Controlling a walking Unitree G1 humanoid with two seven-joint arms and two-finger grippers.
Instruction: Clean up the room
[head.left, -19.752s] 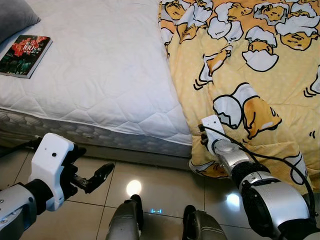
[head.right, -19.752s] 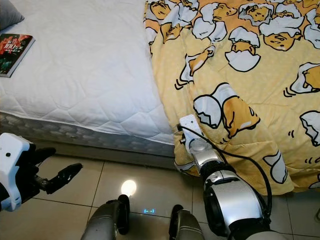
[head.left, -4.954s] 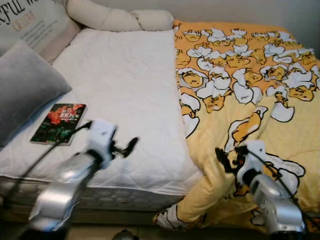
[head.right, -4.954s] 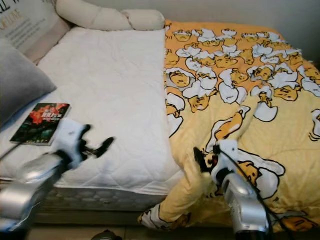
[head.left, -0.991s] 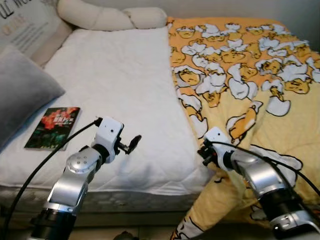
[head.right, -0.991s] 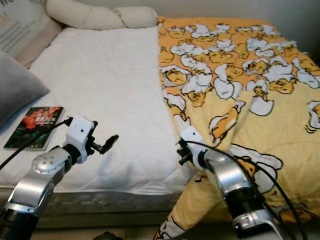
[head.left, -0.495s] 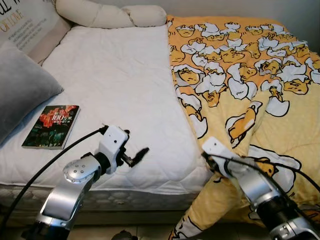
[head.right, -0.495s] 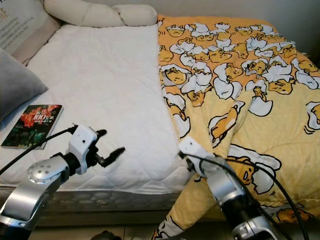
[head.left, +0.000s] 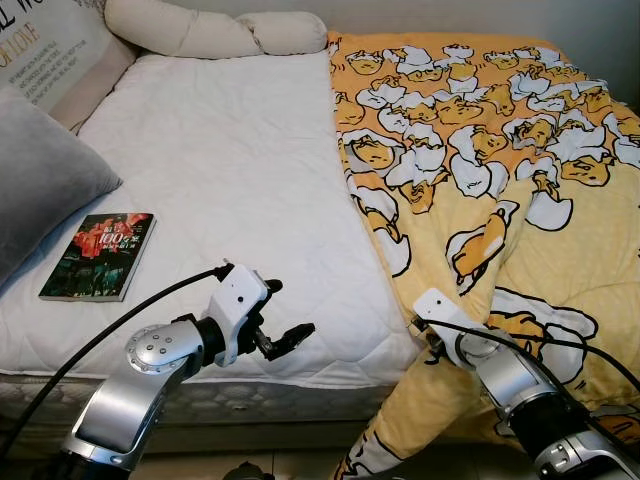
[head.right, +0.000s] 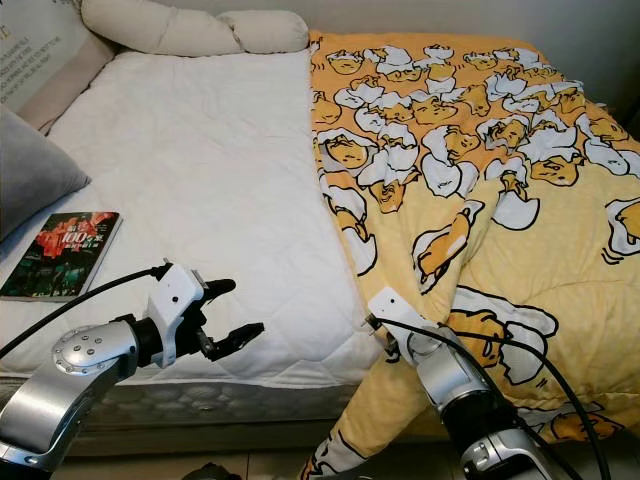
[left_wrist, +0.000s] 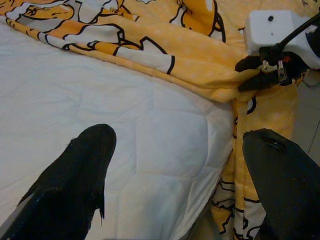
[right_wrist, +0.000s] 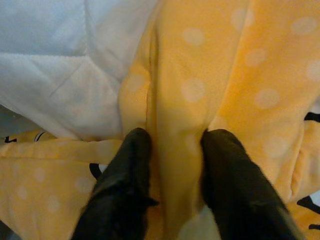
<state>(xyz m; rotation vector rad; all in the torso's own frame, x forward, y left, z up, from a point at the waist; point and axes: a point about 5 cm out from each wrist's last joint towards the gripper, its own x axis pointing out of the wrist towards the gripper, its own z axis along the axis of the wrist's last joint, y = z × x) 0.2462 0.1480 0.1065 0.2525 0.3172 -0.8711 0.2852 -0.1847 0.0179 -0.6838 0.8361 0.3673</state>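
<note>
A yellow blanket (head.left: 480, 150) printed with cartoon eggs covers the right half of the bed and hangs over its near edge. My right gripper (right_wrist: 172, 165) is shut on a fold of the blanket's left edge, at the near corner of the white mattress (head.left: 220, 150). In the left wrist view that pinch on the blanket edge (left_wrist: 220, 85) is plain. My left gripper (head.left: 285, 318) hovers open over the mattress's near edge, a little left of the blanket, holding nothing. A book (head.left: 98, 255) lies flat on the left side of the mattress.
A grey pillow (head.left: 45, 200) rests at the left edge, with a printed cushion (head.left: 40, 50) behind it. A cream bolster (head.left: 210, 35) lies along the head of the bed. Black cables trail from both wrists. Floor shows below the bed's near edge.
My left gripper has moved right and nearer the bed's front edge. My right gripper has risen a little at the mattress corner, still pinching the blanket edge.
</note>
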